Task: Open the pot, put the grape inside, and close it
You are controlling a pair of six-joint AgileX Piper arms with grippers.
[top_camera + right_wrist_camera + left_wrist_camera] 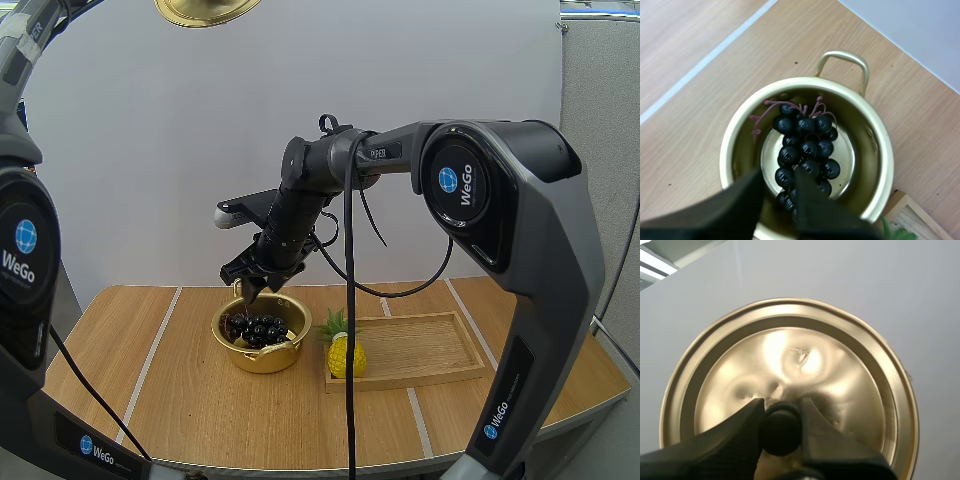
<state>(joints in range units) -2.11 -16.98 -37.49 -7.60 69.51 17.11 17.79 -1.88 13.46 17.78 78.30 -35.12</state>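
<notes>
The left hand is clamped on the black knob of the gold lid and holds it high above the worktop. The gold pot stands open near the middle of the worktop, with the bunch of dark grapes lying inside on its bottom. The right hand hangs just over the pot with its fingers apart. They seem clear of the bunch, though the tips are hard to judge. A toy pineapple stands beside the pot, in a wooden tray.
</notes>
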